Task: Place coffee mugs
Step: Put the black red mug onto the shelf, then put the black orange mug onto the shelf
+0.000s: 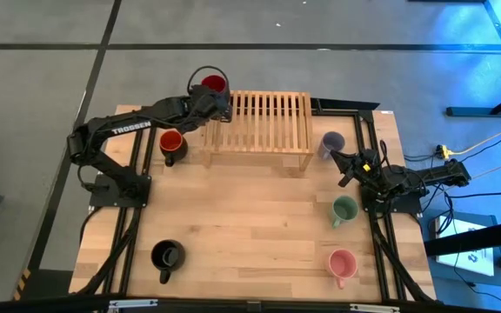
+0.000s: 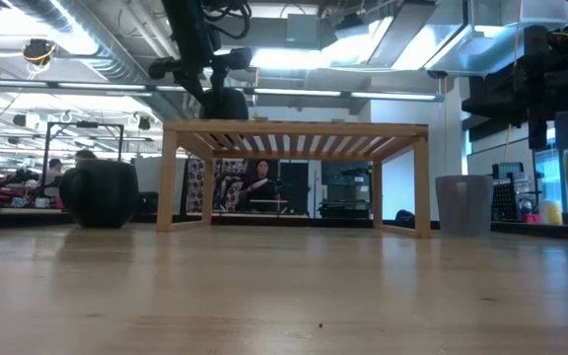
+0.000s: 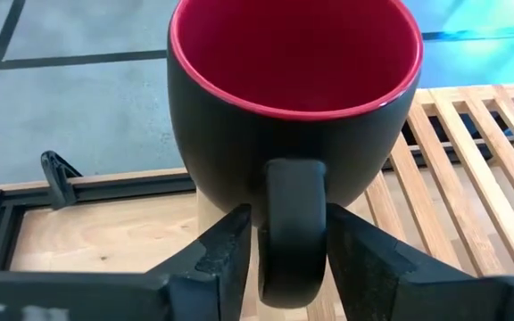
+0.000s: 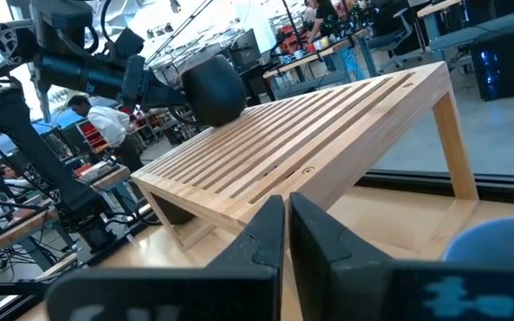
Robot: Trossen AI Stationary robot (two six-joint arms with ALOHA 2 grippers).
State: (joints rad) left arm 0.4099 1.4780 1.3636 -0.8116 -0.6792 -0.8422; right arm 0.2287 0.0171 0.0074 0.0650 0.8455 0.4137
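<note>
- The left claw (image 3: 288,259) is opening around the handle of the dark red mug (image 1: 213,84), which stands upright on the rack's (image 1: 263,122) far left corner.
- The step in hand looks like placing this mug onto the rack; next it probably needs to finish letting go and back away from the handle.
- The right claw (image 4: 286,234), fingers together and empty, waits raised near the desk's (image 1: 250,226) right edge, just beside the lavender mug (image 1: 331,143).
- Still on the desk: the red-orange mug (image 1: 171,143) left of the rack, the black mug (image 1: 166,256) at the near left, the green mug (image 1: 344,209) and pink mug (image 1: 342,263) on the right.
- The rack top is bare apart from the dark red mug; nothing blocks the way.
</note>
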